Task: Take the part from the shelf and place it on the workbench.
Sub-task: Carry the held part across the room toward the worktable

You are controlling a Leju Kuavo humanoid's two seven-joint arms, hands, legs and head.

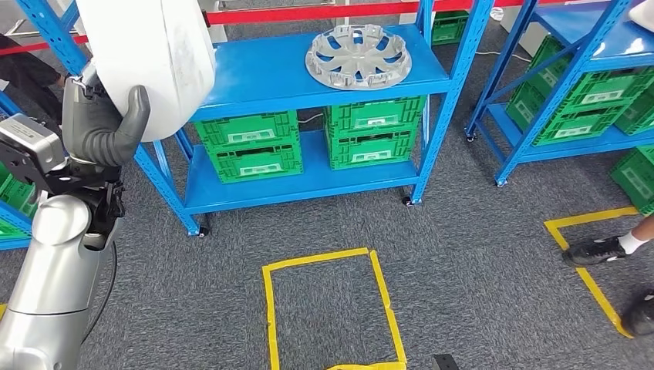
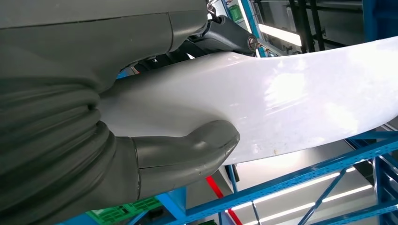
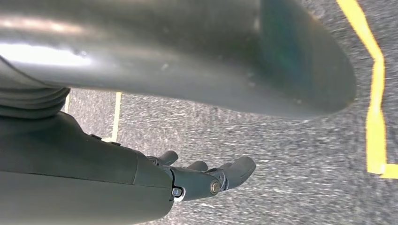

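A: The left hand (image 1: 104, 127) grips the white part (image 1: 154, 54) by its edge, lifted clear beside the blue shelf (image 1: 254, 85).

B: Carry it level, thumb firm. The right hand (image 3: 206, 180) hangs loose, holding nothing, above the carpet.

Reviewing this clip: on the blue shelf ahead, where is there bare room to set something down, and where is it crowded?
Bare room: the top board of the blue shelf between the white part held by the left hand and the silver wheel cover. Crowded: the lower tier, packed with green crates, leaving bare strips along its front edge and left end.
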